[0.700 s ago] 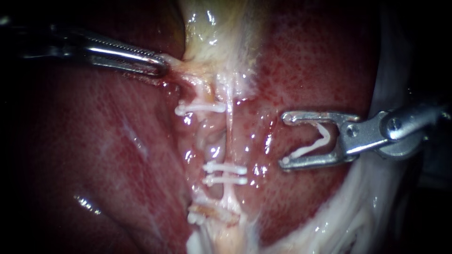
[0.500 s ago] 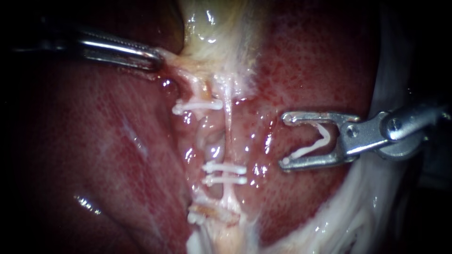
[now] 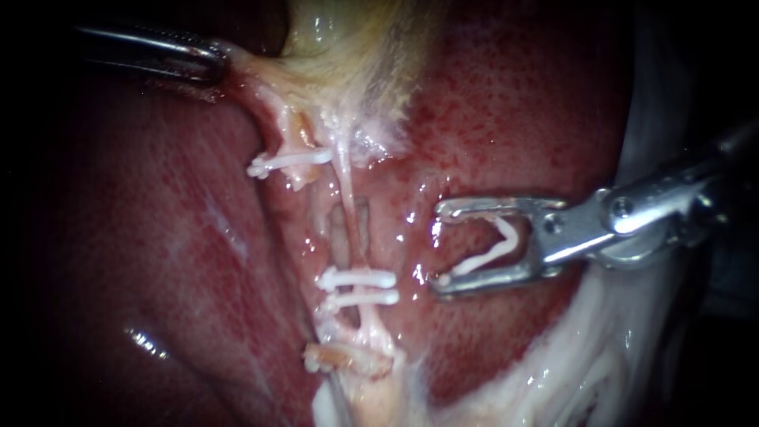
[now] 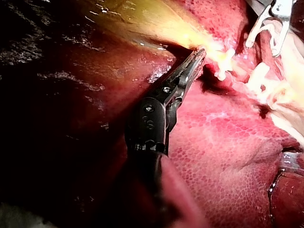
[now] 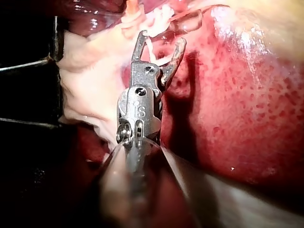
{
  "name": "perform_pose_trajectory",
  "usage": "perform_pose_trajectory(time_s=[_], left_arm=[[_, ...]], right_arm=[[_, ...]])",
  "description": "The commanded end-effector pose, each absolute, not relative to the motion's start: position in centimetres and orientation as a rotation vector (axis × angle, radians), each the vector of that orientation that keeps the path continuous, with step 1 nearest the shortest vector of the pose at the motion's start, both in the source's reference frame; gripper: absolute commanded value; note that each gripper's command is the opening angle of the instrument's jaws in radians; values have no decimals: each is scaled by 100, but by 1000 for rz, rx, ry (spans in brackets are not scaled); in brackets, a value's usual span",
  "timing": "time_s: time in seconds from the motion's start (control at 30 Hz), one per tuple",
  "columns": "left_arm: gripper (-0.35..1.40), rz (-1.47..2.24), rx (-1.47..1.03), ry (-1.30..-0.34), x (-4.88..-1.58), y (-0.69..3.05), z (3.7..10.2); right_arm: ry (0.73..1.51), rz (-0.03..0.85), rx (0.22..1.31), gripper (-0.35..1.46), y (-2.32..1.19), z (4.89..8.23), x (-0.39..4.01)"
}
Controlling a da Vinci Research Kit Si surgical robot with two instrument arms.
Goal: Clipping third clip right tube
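My left instrument (image 3: 212, 60) comes in from the upper left, its jaws shut on pale tissue at the yellowish gallbladder (image 3: 356, 47) neck, pulling it taut. The same grip shows in the left wrist view (image 4: 197, 56). The thin whitish right tube (image 3: 349, 198) runs downward and carries two white clips (image 3: 357, 287) close together. One clip (image 3: 288, 162) crosses the left tube higher up. My right instrument (image 3: 440, 246) stands just right of the right tube, jaws open, with an open white clip (image 3: 490, 249) seated inside. The right wrist view shows those jaws (image 5: 161, 39) ahead of the shaft, apart from the tube.
Red liver (image 3: 158, 237) surrounds the tubes on both sides. Torn yellowish tissue with another clip (image 3: 344, 357) lies below the paired clips. White gauze-like tissue (image 3: 601, 356) lies under my right instrument's shaft.
My left instrument has pulled the gallbladder neck up and to the left, stretching the tubes and clips leftward. My right instrument has moved left, closer to the right tube, still open with its clip.
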State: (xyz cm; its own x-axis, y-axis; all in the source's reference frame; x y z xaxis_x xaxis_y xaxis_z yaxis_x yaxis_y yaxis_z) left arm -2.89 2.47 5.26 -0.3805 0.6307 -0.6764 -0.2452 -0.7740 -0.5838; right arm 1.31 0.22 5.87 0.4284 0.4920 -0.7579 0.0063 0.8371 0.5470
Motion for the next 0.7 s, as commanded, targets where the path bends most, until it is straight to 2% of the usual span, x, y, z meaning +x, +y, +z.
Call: perform_pose_trajectory(time_s=[0.03, 0.27, 0.5, 0.7], left_arm=[[-35, 2173, -1308, -534, -289, 246, 527], [-35, 2173, -1309, -534, -288, 246, 527], [-35, 2173, -1309, -534, -288, 246, 527], [-35, 2173, -1309, -534, -289, 246, 527]], right_arm=[[1107, 334, 527, 50, 22, 592, 137], [1139, 431, 596, 50, 37, 626, 173], [1176, 495, 667, 50, 42, 644, 191], [1297, 577, 796, 50, 46, 642, 203]])
